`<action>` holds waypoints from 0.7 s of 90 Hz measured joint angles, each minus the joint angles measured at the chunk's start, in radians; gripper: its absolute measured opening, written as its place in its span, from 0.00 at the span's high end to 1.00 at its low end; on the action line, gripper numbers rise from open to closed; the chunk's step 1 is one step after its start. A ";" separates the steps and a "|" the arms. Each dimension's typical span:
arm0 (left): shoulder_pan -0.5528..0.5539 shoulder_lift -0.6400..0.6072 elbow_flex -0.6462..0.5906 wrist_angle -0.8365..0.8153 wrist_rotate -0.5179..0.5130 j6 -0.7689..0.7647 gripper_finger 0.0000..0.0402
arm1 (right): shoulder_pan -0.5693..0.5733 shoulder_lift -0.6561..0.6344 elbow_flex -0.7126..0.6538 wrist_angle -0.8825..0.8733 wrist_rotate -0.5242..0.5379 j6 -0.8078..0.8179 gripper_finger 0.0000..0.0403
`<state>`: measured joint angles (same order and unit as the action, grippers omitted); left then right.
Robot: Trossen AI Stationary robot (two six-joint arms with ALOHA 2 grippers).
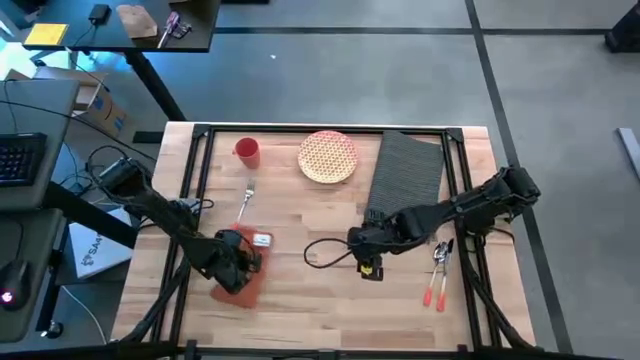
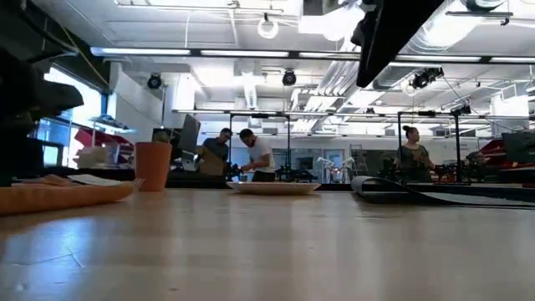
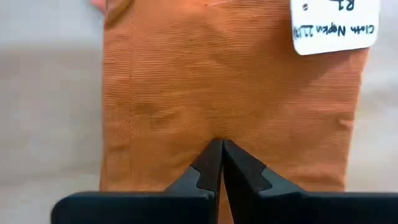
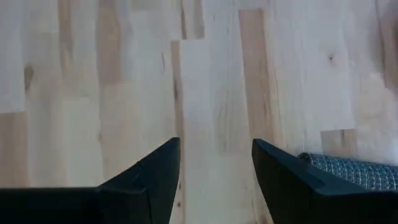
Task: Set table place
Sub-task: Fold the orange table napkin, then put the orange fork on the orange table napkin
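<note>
On table | L claw closed over napkin — R claw open nr placemat | plate, cup beyond

Bare desk lies open along the near edge and between the two arms. The far side is crowded by cup, plate and placemat; a fork and napkin block the left, utensils the right.

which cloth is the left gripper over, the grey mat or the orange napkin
The orange napkin, the smaller cloth with a white tag. The left gripper is shut over it; the grey placemat lies across the table by the right arm.
</note>
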<state>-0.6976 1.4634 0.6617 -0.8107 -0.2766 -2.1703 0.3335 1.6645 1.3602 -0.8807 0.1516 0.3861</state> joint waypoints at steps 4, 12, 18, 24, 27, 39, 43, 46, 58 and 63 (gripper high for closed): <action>0.007 -0.031 -0.005 -0.041 -0.019 0.003 1.00 | 0.000 0.000 0.000 0.003 0.000 0.003 0.55; 0.025 -0.113 0.004 -0.017 -0.067 0.007 1.00 | 0.000 0.000 0.000 0.006 -0.003 0.006 0.55; 0.033 -0.166 0.022 -0.025 -0.114 0.028 1.00 | 0.000 0.000 0.000 0.017 -0.004 0.006 0.55; 0.047 -0.214 0.055 -0.043 -0.172 0.060 1.00 | 0.003 0.000 0.000 0.029 -0.003 0.007 0.55; 0.059 -0.237 0.073 -0.060 -0.200 0.080 1.00 | 0.003 0.000 0.000 0.036 -0.003 0.008 0.55; 0.156 -0.309 0.094 -0.167 -0.279 0.236 0.99 | 0.000 0.000 0.000 0.078 -0.003 0.000 0.55; 0.216 -0.330 0.095 -0.195 -0.240 0.319 0.98 | -0.003 0.000 0.000 0.098 -0.003 -0.002 0.55; 0.270 -0.344 0.096 -0.222 -0.201 0.405 0.96 | -0.007 0.000 0.000 0.112 -0.003 -0.003 0.55; 0.499 -0.357 0.095 -0.273 -0.062 0.790 0.84 | -0.025 0.000 0.000 0.148 -0.007 -0.001 0.54; 0.601 -0.350 0.095 -0.273 -0.026 0.938 0.78 | -0.034 0.000 0.000 0.159 -0.007 0.006 0.54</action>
<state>-0.0964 1.1136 0.7570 -1.0840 -0.3022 -1.2326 0.2993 1.6642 1.3602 -0.7216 0.1444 0.3920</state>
